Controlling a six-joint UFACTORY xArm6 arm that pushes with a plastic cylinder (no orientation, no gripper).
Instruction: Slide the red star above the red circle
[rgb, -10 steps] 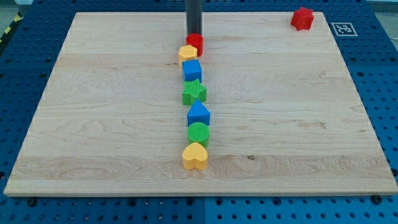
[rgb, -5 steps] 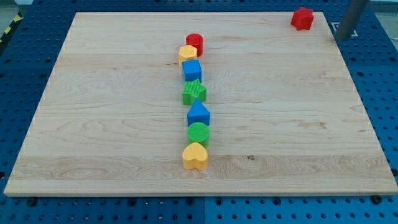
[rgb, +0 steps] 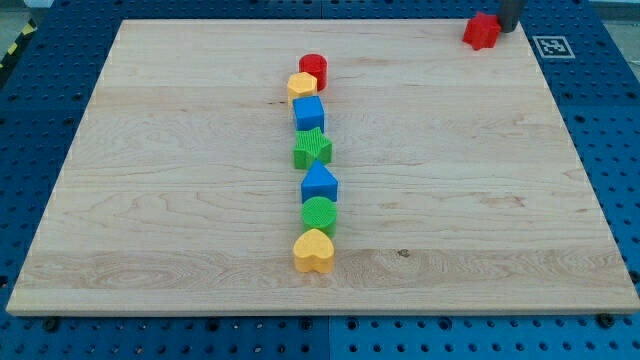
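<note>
Camera view: tip (rgb: 508, 29) at red star's (rgb: 481, 31) right edge, top-right corner of board (rgb: 150, 200) (placed to shove leftward, seemingly); red circle (rgb: 313, 69) well apart, heading the block column; no jaws, only rod.

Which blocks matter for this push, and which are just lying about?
In the job: red star at the view's top right, my tip against its right side; red circle.

Lying about: yellow block, blue cube, green star, blue block, green circle, yellow heart.
</note>
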